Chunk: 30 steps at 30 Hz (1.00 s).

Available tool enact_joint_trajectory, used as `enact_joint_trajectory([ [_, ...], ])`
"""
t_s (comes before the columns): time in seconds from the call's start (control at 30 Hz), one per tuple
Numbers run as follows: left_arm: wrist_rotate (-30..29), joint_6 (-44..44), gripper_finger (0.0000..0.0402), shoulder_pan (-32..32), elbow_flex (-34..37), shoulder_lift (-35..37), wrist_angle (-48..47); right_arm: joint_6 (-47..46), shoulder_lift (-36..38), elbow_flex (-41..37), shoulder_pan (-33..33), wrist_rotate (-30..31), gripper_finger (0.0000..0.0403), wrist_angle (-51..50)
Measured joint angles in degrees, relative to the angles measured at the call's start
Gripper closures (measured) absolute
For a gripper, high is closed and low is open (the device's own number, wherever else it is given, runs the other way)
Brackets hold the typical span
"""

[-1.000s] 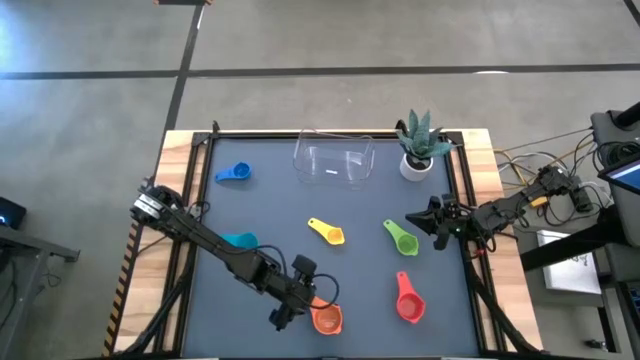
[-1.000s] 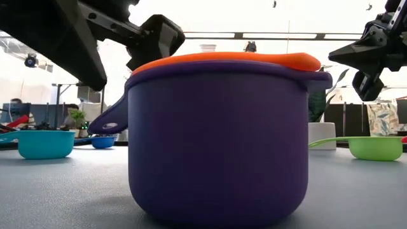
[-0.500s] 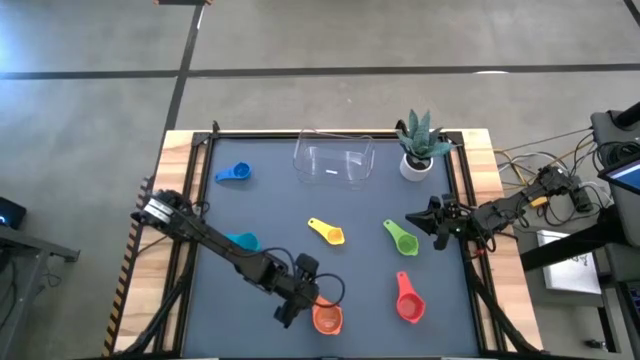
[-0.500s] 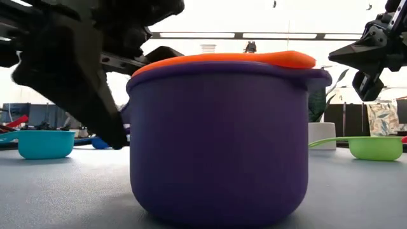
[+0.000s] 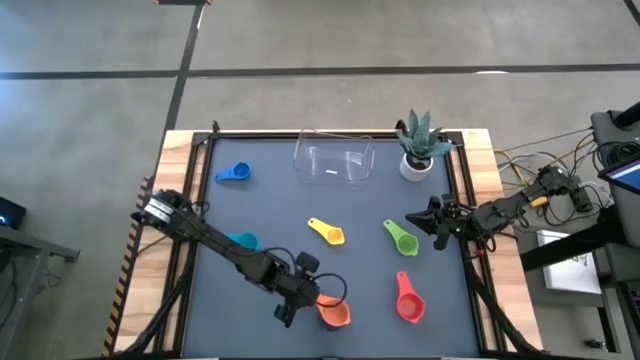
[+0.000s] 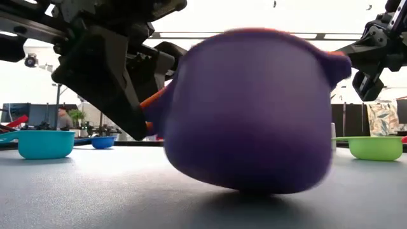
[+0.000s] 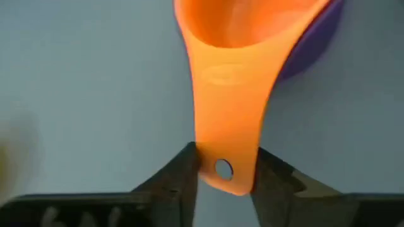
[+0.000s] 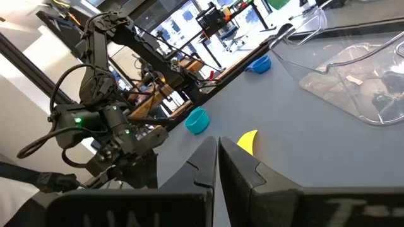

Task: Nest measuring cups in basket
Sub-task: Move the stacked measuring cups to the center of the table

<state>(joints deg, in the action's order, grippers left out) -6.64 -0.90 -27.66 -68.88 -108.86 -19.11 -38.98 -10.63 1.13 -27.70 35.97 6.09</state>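
While the left gripper point(image 7: 224, 173) pinches the orange cup point(image 5: 334, 314) by its handle at the table's point(image 5: 270, 200) near edge, purple cup point(image 6: 254, 114) under it, the nested pair tips, looking light, stiff and slick.

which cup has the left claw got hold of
The orange cup, nested in the purple one: the left claw pinches its handle. The other cups lie apart, untouched.

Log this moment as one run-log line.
left gripper: shut on orange cup handle | orange cup nested in purple cup, tilted | right gripper: shut, waiting near green cup
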Motion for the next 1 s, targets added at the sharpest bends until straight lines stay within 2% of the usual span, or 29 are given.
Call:
enact_joint_trajectory([
  [0.2, -1.0, 0.3, 0.0326, 0.9, 0.0, 0.0, -3.4, 0.0, 0.0, 0.0, 0.0, 0.0, 0.0394, 0.0],
  [0.4, -6.3, 0.6, 0.0326, 1.3, 0.0, 0.0, -7.4, 0.0, 0.0, 0.0, 0.0, 0.0, 0.0394, 0.0],
  [0.67, -6.3, 2.1, 0.0325, 1.3, 0.0, 0.6, -8.7, 0.0, 0.0, 0.0, 0.0, 0.0, 0.0394, 0.0],
  [0.83, -4.3, 3.2, 0.0325, 1.6, -0.5, 4.6, -10.8, 0.0, 0.0, 0.0, 0.0, 0.0, 0.0394, 0.0],
  [1.0, -2.2, -3.0, 0.0313, 1.0, -2.2, 6.6, -9.9, 0.0, 0.0, 0.0, 0.0, 0.0, 0.0394, 0.1],
])
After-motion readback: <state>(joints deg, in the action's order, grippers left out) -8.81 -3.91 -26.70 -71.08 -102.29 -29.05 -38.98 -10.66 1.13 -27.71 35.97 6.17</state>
